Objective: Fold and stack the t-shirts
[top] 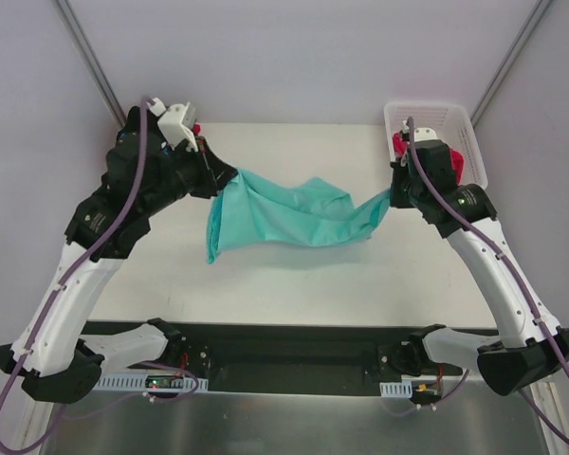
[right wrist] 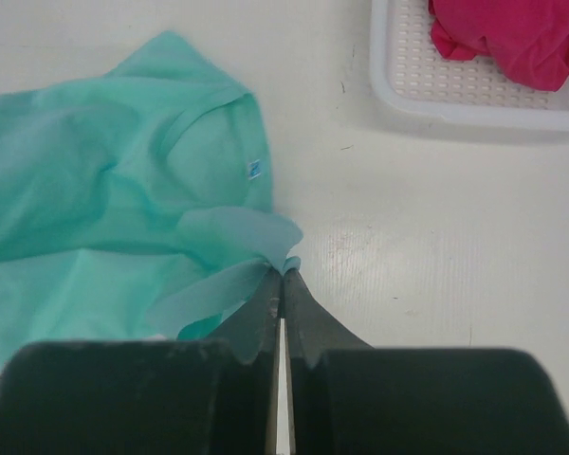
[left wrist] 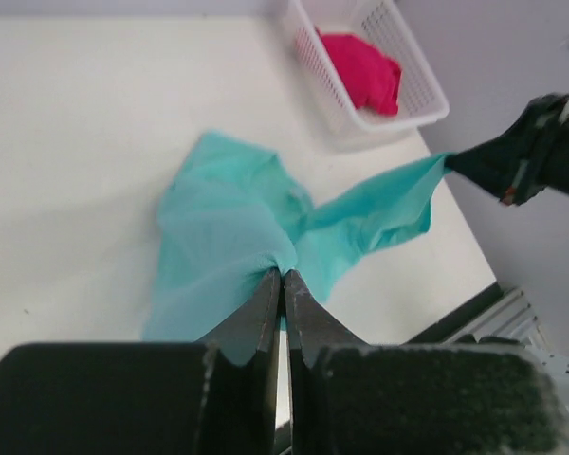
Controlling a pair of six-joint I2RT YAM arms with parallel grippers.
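Mint-teal t-shirt [top: 284, 213] is held unfolded by the clamped left tool [left wrist: 283, 275] and right tool [right wrist: 283, 273]; nothing is stacked, magenta shirt [left wrist: 365, 68] left in basket [left wrist: 410, 83].

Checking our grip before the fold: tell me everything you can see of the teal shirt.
The teal shirt is plain, thin, soft cloth, unfolded and rumpled. It is stretched between the two shut grippers: the left gripper pinches one edge and the right gripper pinches another. Its middle sags onto the table. A small label shows by a hemmed edge.

A robot lab bench: white table [top: 294, 280] enclosed by bare grey walls [top: 294, 57].
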